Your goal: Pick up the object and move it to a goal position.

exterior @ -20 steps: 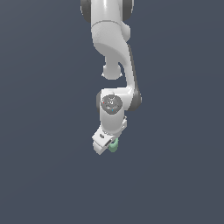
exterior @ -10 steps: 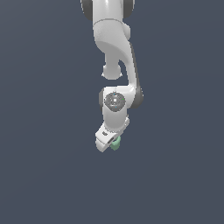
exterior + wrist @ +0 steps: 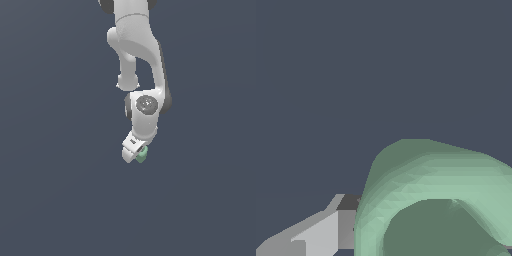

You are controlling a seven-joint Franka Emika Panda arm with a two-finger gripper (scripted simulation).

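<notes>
Mint-green fills the lower right of my wrist view: the ring [image 3: 431, 200] sits right against the camera, a grey finger [image 3: 321, 232] touching its side. From the exterior view I see the ring [image 3: 142, 154] pinched in the closed-down gripper [image 3: 136, 153], hanging under the arm [image 3: 137, 60] before plain dark background
</notes>
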